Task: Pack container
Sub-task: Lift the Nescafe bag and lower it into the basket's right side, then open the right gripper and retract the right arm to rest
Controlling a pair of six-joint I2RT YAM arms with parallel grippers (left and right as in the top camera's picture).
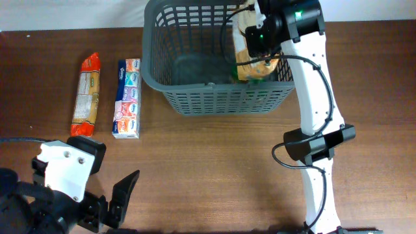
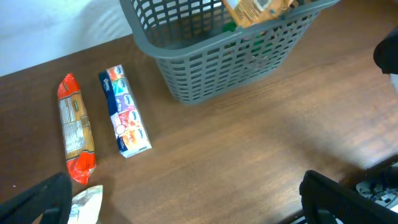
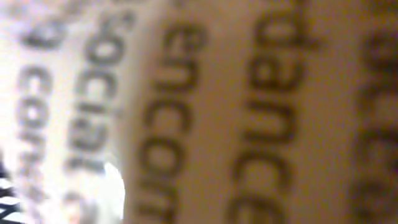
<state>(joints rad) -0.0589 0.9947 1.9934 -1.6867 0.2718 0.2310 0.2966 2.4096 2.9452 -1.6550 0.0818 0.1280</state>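
Overhead, a packet point(image 1: 252, 65) is seen clamped by the right pincer point(image 1: 259, 47) over the container point(image 1: 188, 91); at the right wrist only blurred print point(image 3: 186, 112) is shown. The left pincer point(image 1: 114, 201) is held apart.

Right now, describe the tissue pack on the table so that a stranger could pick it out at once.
Find the dark grey basket at the far side of the table. Left of it two long packs lie side by side. The tissue pack is the one nearer the basket, white and blue with coloured panels; its neighbour is tan with red ends.
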